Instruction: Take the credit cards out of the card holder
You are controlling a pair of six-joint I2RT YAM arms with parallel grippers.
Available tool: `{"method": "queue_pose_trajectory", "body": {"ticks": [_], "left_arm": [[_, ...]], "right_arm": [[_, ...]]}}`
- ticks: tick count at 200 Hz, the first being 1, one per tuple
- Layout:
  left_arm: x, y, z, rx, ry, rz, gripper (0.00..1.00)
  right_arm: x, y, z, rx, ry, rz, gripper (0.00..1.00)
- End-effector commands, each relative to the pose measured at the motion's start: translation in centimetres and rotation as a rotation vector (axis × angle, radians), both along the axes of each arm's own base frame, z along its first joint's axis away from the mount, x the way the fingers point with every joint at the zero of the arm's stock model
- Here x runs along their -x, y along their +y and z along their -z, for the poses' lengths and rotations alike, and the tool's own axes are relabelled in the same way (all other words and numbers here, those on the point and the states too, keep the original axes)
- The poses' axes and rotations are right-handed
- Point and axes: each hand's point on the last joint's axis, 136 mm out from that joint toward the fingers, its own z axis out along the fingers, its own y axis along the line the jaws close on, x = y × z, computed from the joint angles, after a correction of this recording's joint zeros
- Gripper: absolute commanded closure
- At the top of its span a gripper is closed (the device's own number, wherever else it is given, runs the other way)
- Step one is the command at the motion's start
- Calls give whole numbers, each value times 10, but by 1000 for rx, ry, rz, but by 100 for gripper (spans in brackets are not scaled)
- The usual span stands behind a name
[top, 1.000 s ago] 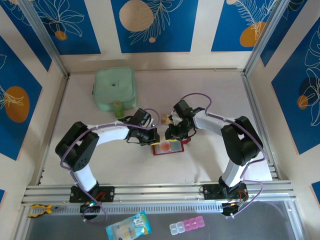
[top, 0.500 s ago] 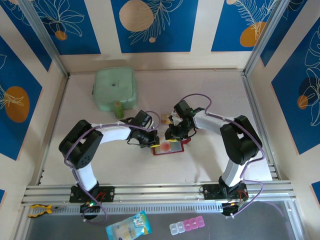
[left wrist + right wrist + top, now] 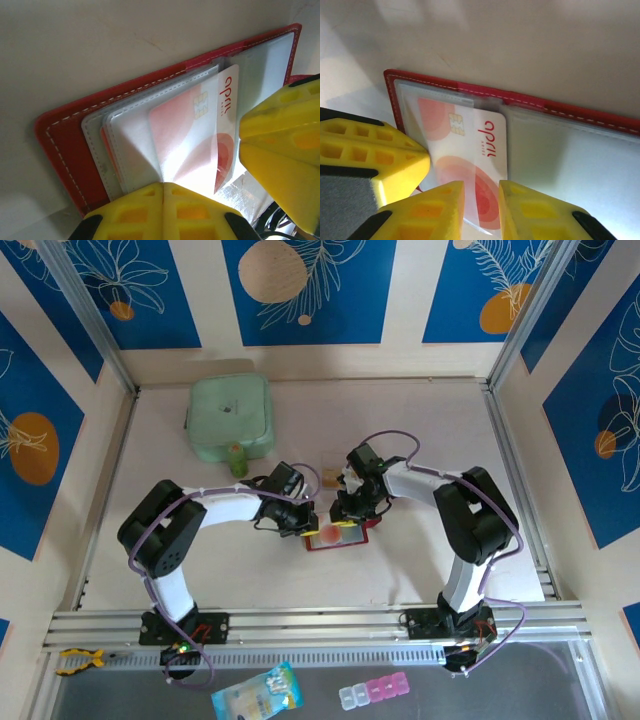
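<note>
With the left gripper (image 3: pixel 163 187) clenched at the clear sleeve (image 3: pixel 132 145) edge to pin the open red card holder (image 3: pixel 338 537) mid-bench (image 3: pixel 420 420), nip the whitish card (image 3: pixel 470 145) with the slightly parted right gripper (image 3: pixel 481 194) and draw straight, avoiding buckling.

Red lowercase "april" printed along one edge of the whitish credit card (image 3: pixel 197 132), chip beside it, seen through a clear sleeve (image 3: pixel 130 150) of the red card holder (image 3: pixel 57 150); finer line under the word too small to read.
</note>
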Motion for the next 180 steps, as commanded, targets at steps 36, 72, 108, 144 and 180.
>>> {"method": "queue_pose_trajectory", "body": {"ticks": [36,72,108,144,180], "left_arm": [[6,12,11,-58,11,16,99],[4,16,11,-72,6,16,99],[2,19,12,-74,3,14,99],[2,25,15,-88,5,7,99],[1,29,16,-100,4,7,99]], "right_arm": [[10,-5,12,15,43,-14,74],[11,-6,10,19,37,-11,74],[14,5,7,-52,62,-19,73],[15,14,0,-130,80,-6,74],[12,15,-9,-185,77,19,75]]}}
